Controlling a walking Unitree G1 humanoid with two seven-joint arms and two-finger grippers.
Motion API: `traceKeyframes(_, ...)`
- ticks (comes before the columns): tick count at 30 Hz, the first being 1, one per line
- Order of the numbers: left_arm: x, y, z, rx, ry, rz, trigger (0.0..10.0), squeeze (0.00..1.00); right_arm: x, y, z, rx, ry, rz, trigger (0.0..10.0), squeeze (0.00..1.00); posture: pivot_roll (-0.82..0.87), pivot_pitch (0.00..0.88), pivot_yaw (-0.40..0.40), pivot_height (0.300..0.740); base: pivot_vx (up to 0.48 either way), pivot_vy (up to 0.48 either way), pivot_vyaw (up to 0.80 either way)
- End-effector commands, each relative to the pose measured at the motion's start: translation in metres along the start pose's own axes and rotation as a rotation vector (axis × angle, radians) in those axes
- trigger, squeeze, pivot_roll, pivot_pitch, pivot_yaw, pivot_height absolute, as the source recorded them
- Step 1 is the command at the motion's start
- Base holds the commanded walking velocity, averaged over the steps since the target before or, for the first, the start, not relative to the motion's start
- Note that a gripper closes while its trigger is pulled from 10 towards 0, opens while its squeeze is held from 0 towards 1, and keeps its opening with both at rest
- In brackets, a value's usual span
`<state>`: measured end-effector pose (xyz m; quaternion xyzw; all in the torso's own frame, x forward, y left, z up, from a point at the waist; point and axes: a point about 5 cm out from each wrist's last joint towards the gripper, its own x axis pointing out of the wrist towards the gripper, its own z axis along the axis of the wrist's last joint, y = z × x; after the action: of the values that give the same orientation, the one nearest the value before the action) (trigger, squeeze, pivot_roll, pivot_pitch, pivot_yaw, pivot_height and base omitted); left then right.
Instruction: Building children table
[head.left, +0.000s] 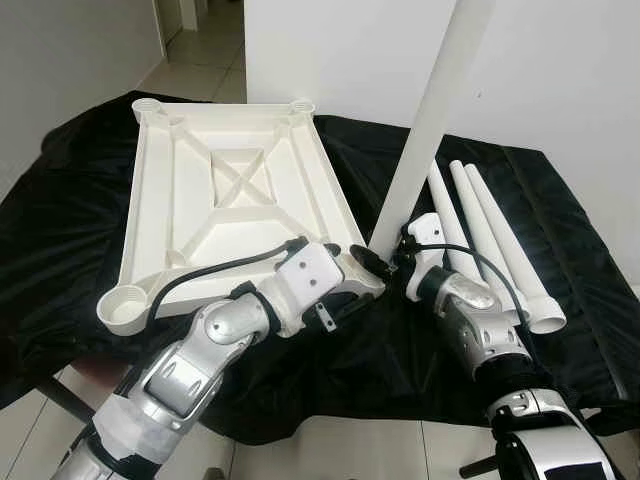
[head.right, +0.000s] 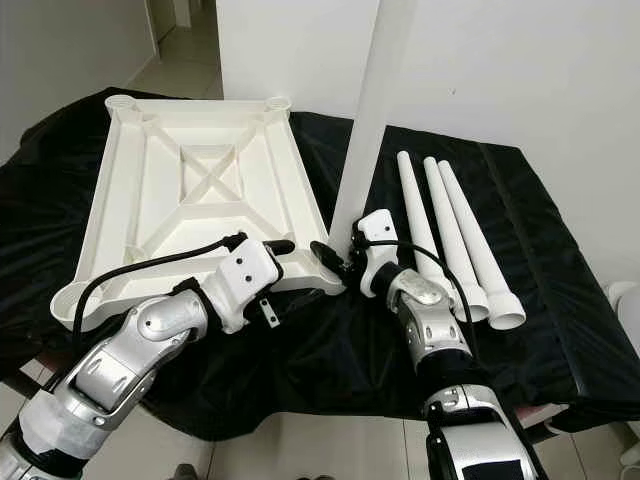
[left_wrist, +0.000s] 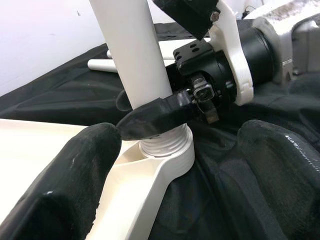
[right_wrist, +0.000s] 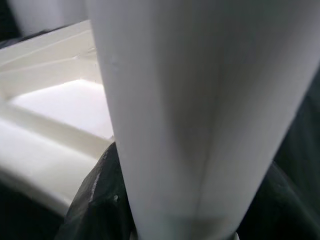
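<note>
A white tabletop lies upside down on a black cloth. One white table leg stands upright in the near right corner socket. My right gripper is shut on this leg just above the socket, one black finger wrapped round it. My left gripper reaches in from the left, open, with its fingers on either side of that corner. The leg is very close in the right wrist view, with the tabletop behind it.
Three spare white legs lie side by side on the black cloth to the right of my right arm. A white wall stands behind the table. Tiled floor lies below the near edge, and a corridor opens at the far left.
</note>
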<state>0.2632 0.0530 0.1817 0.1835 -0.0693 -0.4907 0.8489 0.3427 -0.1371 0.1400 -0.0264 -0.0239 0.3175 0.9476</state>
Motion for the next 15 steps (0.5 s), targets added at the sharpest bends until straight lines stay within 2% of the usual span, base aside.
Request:
traceKeyframes(1, 0.0, -0.001, 0.001, 0.004, 0.002, -0.006, 10.0, 0.0, -0.002, 0.004, -0.011, 0.027, 0.053, -0.036, 10.0, 0.0, 0.07, 0.082, -0.076, 0.74, 0.0, 0.0, 0.0)
traceKeyframes(4, 0.0, -0.002, 0.001, 0.002, 0.001, -0.007, 10.0, 0.0, -0.002, 0.007, -0.012, 0.042, 0.049, -0.1, 10.0, 0.0, 0.07, 0.084, -0.078, 0.74, 0.0, 0.0, 0.0)
traceKeyframes(10, -0.001, -0.003, 0.0, -0.001, 0.002, -0.005, 10.0, 0.0, 0.001, 0.017, -0.014, 0.146, 0.051, -0.341, 10.0, 0.0, 0.07, 0.085, -0.088, 0.74, 0.0, 0.0, 0.0)
traceKeyframes(12, -0.001, -0.003, 0.0, -0.001, 0.002, -0.005, 10.0, 0.0, 0.001, 0.017, -0.014, 0.146, 0.051, -0.341, 10.0, 0.0, 0.07, 0.085, -0.088, 0.74, 0.0, 0.0, 0.0)
traceKeyframes(13, -0.001, -0.003, 0.0, -0.001, 0.003, -0.003, 10.0, 0.0, 0.001, 0.022, -0.017, 0.155, 0.062, -0.485, 10.0, 0.0, 0.08, 0.081, -0.094, 0.74, 0.0, 0.0, 0.0)
traceKeyframes(14, -0.001, -0.003, 0.0, -0.001, 0.003, -0.003, 10.0, 0.0, 0.001, 0.022, -0.017, 0.155, 0.062, -0.485, 10.0, 0.0, 0.08, 0.081, -0.094, 0.74, 0.0, 0.0, 0.0)
traceKeyframes(15, -0.001, -0.002, 0.0, 0.001, 0.004, 0.001, 10.0, 0.0, 0.0, 0.025, -0.017, 0.152, 0.055, -0.587, 10.0, 0.0, 0.08, 0.081, -0.094, 0.74, 0.0, 0.0, 0.0)
